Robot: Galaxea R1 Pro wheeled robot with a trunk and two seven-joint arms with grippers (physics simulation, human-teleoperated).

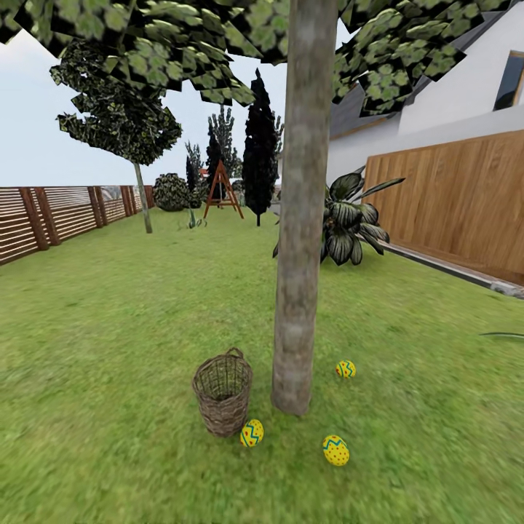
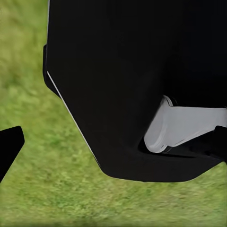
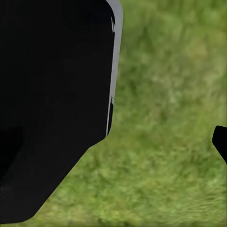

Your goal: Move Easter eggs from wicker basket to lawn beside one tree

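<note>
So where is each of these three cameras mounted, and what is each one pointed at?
Head view: on the robot's head, facing forward over the lawn at the tree, the wicker basket beside it and three Easter eggs on the grass; none of the robot's body is seen here.
Left wrist view: on the left arm, aimed down at grass, past a big black part of the robot.
Right wrist view: on the right arm, also aimed at grass, past a black body part.
Shared: both wrist views see the same green lawn.
</note>
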